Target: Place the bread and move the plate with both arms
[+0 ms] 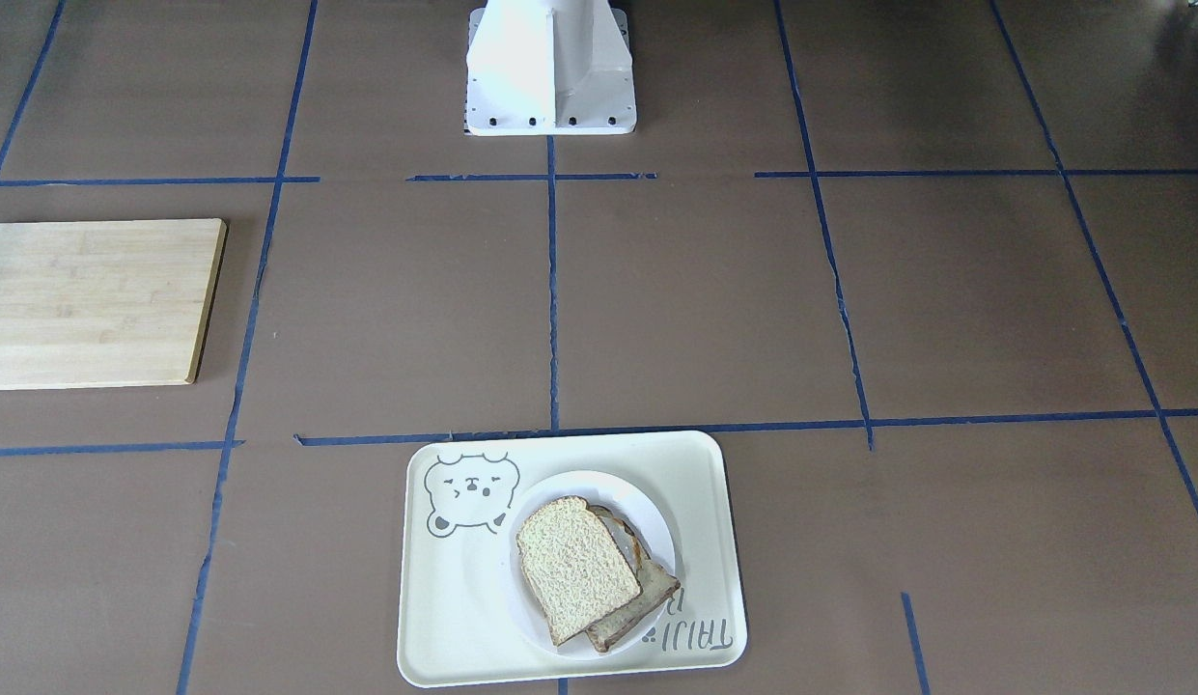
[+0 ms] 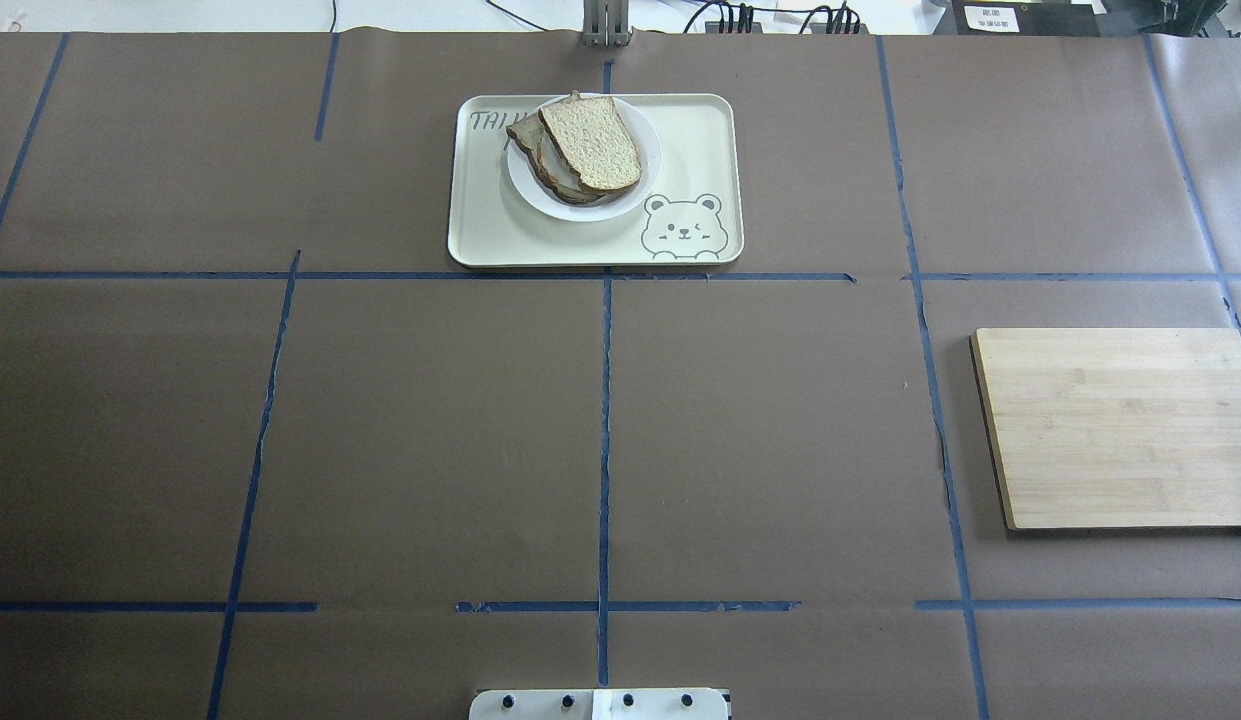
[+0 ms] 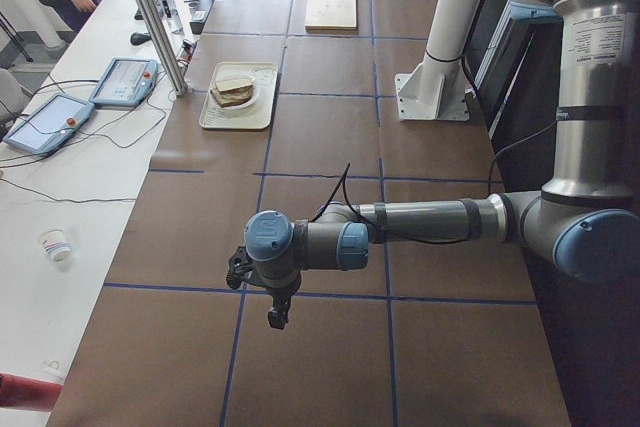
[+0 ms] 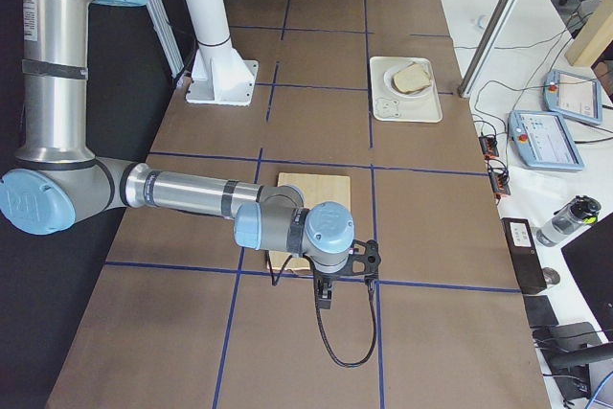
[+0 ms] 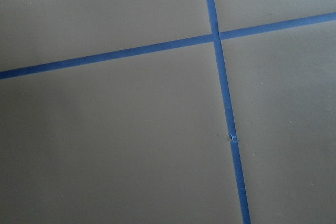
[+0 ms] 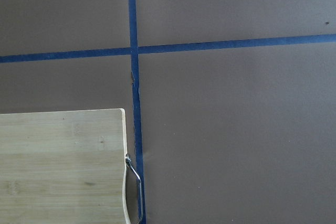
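The bread [image 1: 576,568] is seen on the plate [image 1: 658,529], stacked over a darker slice [image 1: 647,600] — the plate is set on the bear tray [image 1: 444,598]. The left gripper [image 3: 272,307] and the right gripper [image 4: 331,286] are held over the table, well apart from the tray — both have their jaws apart.

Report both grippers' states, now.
Left gripper: open.
Right gripper: open too.
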Robot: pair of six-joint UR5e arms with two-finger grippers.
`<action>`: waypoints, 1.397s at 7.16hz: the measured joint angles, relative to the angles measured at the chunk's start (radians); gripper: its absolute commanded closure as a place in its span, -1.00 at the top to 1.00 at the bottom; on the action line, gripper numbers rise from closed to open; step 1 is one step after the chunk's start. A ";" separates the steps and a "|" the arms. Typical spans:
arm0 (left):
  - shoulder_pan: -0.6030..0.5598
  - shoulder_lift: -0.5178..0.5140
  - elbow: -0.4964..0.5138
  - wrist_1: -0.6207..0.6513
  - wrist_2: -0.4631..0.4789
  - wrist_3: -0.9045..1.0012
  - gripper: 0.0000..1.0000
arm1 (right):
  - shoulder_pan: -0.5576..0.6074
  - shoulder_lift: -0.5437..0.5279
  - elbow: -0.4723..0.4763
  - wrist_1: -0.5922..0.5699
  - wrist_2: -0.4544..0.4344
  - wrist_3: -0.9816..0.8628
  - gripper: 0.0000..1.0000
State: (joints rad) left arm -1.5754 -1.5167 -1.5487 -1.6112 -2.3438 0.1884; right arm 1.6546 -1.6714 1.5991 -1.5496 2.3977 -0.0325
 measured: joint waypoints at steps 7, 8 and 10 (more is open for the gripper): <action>-0.005 0.005 -0.087 0.124 0.000 0.008 1.00 | -0.018 0.005 0.001 -0.022 -0.005 0.000 1.00; -0.005 0.005 -0.084 0.123 0.000 0.008 1.00 | -0.018 0.005 0.000 -0.022 -0.005 0.000 1.00; -0.005 0.006 -0.079 0.116 0.000 0.008 1.00 | -0.018 0.005 0.000 -0.021 -0.005 0.000 1.00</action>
State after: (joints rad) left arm -1.5800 -1.5110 -1.6273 -1.4949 -2.3439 0.1964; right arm 1.6363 -1.6659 1.5987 -1.5710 2.3930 -0.0325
